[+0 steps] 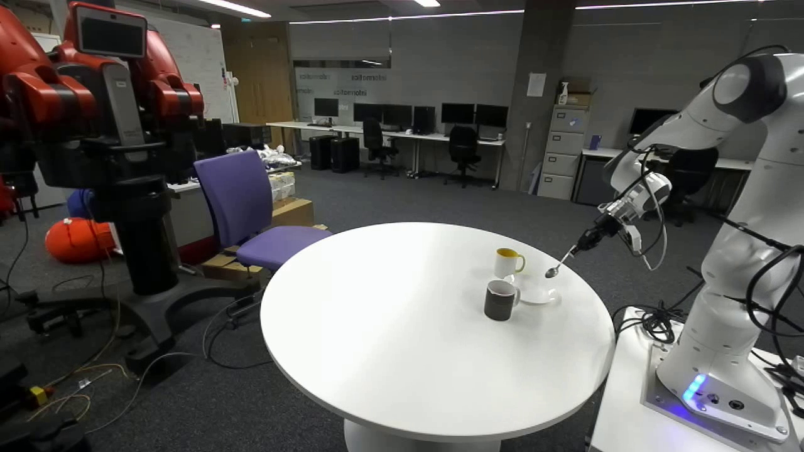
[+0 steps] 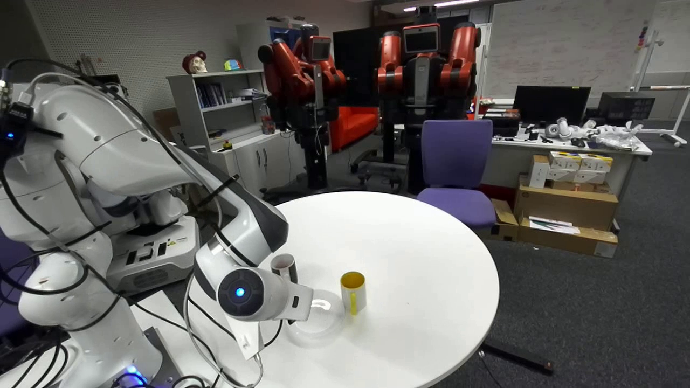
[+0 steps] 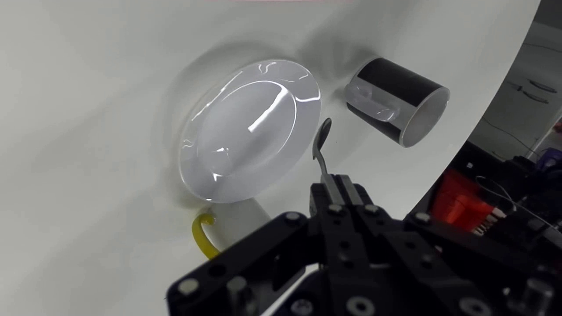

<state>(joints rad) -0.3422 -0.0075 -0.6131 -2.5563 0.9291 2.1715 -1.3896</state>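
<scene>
My gripper (image 3: 336, 177) is shut on a metal spoon (image 3: 322, 134), whose bowl points out past the fingertips. In an exterior view the spoon (image 1: 552, 272) slants down from the gripper (image 1: 574, 248) on the plate's far side, seemingly above the table. A glossy white plate (image 3: 246, 131) lies nearest to it. Beside the plate stand a black-and-white mug (image 3: 397, 85) and a white mug with yellow inside and handle (image 1: 505, 264). Part of the yellow-handled mug (image 3: 239, 217) is hidden behind the gripper in the wrist view. The arm hides gripper and spoon in an exterior view.
A round white table (image 1: 389, 314) carries the plate and both mugs. The arm's base stands on a white bench (image 1: 628, 408) by the table edge. A purple chair (image 2: 455, 161) sits at the table's far side, with red robots (image 2: 426, 70) behind. Cables (image 1: 659, 320) lie near the base.
</scene>
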